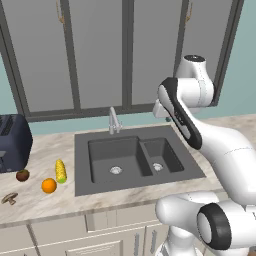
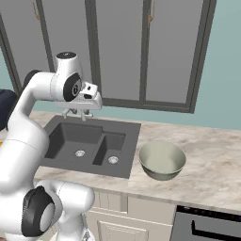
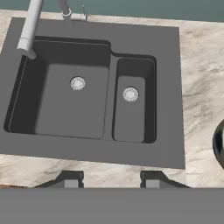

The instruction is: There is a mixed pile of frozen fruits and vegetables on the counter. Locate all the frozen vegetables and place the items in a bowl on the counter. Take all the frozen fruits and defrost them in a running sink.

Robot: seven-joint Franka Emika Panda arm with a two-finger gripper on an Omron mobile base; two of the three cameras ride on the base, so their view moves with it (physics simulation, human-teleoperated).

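The mixed pile lies on the counter (image 1: 50, 150) left of the sink (image 1: 190, 165): a yellow corn cob (image 1: 60, 171), an orange ball (image 1: 48, 185), a dark brown round fruit (image 1: 22, 175) and a tan mushroom (image 1: 9, 198). The pale grey-green bowl (image 2: 161, 160) stands empty on the counter right of the sink (image 2: 132, 136). My gripper (image 3: 111, 179) hangs high over the sink's front edge, pointing down, open, with nothing between its fingers. In the hand view both dark basins (image 3: 87, 100) are dry and empty.
A silver faucet (image 1: 114, 121) stands behind the large basin, its spout (image 3: 29, 28) over the back left corner. A dark blue toaster (image 1: 12, 142) sits at the far left behind the pile. Tall grey cabinet doors rise behind the counter.
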